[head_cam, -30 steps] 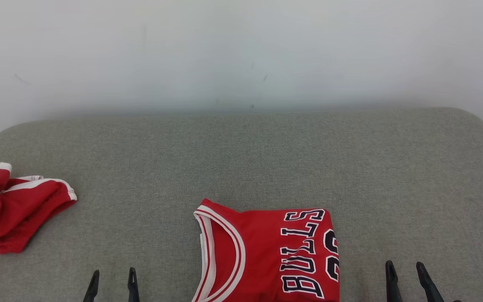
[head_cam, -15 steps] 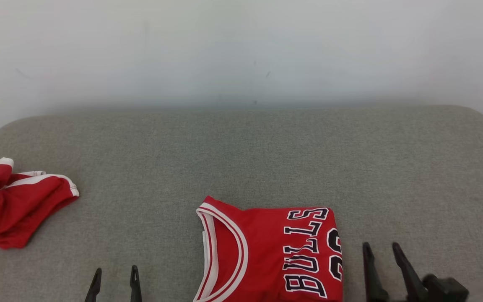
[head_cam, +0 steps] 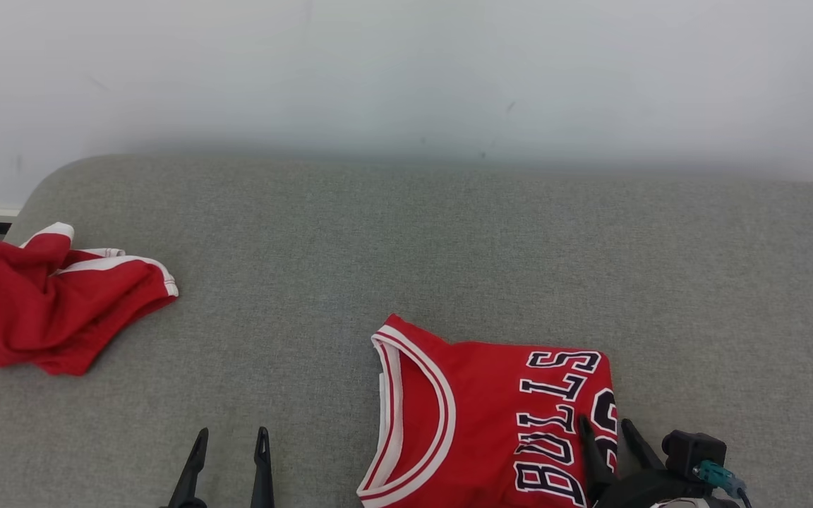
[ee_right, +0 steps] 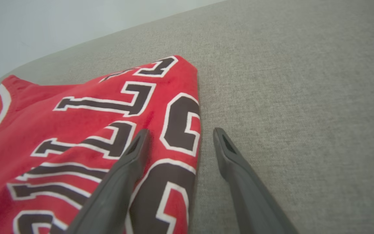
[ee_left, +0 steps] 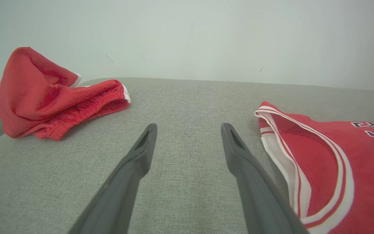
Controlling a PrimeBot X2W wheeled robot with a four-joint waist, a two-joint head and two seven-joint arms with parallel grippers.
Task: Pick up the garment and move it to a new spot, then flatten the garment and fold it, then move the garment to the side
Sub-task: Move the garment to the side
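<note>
Right hand (head_cam: 604,422) spread wide, astride the right edge of the folded jersey (head_cam: 484,416).
It lies at the near edge of the grey fabric counter (head_cam: 449,247), neck opening leftward, "BULLS" reading away from the robot. Left hand (head_cam: 231,432) is wide too, over bare fabric. Crumpled red shorts (head_cam: 53,310) lie far left, with a pale wall (head_cam: 406,70) behind.

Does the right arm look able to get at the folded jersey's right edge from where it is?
Probably yes. The right gripper has its jaws open astride the right edge of the jersey, one finger over fabric, the other over the bare cushion; nothing blocks it.
</note>
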